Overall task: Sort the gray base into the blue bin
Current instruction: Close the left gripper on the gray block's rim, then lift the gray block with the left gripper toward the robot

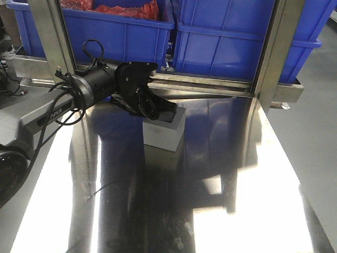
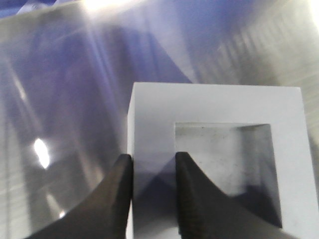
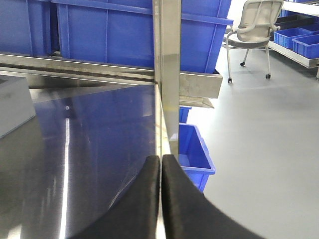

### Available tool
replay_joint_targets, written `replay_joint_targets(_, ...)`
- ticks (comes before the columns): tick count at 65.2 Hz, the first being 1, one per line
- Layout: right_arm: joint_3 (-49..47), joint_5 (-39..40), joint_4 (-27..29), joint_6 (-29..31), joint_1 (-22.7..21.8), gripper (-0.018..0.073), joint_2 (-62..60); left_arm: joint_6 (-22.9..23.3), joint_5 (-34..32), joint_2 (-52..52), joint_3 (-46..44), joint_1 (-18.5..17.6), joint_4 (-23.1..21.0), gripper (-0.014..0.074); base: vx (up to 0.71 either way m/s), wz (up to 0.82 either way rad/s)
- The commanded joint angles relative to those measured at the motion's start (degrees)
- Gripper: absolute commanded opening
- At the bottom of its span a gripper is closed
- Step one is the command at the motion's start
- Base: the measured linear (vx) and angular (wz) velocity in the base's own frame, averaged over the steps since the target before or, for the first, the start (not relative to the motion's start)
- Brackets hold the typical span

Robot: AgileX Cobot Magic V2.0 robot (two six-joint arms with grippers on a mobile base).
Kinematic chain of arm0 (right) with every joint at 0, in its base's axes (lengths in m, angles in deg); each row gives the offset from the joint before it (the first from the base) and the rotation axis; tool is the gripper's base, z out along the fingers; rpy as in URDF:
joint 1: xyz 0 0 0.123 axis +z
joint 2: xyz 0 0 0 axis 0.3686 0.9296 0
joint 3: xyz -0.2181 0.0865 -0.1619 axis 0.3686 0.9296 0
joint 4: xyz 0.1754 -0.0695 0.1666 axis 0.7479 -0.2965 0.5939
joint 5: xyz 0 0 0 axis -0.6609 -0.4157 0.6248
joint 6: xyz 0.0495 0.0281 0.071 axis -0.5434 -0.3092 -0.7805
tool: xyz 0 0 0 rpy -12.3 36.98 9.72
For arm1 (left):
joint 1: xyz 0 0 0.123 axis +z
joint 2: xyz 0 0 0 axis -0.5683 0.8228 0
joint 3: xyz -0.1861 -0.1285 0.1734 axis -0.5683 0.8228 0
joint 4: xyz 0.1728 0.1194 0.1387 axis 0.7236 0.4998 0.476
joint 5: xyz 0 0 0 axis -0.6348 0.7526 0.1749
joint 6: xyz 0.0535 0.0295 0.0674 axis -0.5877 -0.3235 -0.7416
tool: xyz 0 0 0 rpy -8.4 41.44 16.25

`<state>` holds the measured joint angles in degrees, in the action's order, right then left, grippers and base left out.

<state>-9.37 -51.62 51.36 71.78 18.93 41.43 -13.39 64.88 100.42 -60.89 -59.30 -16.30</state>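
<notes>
Evidently we had only the grasp done: left gripper point(image 2: 153, 157) pinched the gray base point(image 2: 214, 104) by one wall on the steel table point(image 1: 237, 184); blue bin point(image 1: 226, 47) not reached.

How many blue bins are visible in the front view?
2. The left bin, behind the table, holds red material; the right bin stands beside it. Others may be hidden beyond the frame.
</notes>
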Motion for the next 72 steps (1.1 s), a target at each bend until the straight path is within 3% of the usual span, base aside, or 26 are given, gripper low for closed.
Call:
replay_joint_targets(1, 0.1, 4.3, -0.4, 0.5, 0.0, -0.0005, 0.0, 0.3, -4.3, -6.7, -1.6, -0.3, -0.3, 0.0037, 0.0, 0.0)
replay_joint_targets(35, 0.1, 4.3, -0.4, 0.5, 0.0, -0.0005, 0.0, -1.8, -8.4, -18.3, 0.4, -0.3, -0.1, 0.0038, 0.0, 0.0)
replay_joint_targets(56, 0.1, 4.3, -0.4, 0.5, 0.0, -0.0005, 0.0, -1.8, -24.3, -35.4, 25.3, -0.3, 0.0, 0.0038, 0.0, 0.0)
replay_joint_targets(72, 0.1, 4.3, -0.4, 0.5, 0.0, -0.0005, 0.0, -1.8, -30.4, -50.3, 41.1, -0.3, 0.2, 0.0038, 0.0, 0.0)
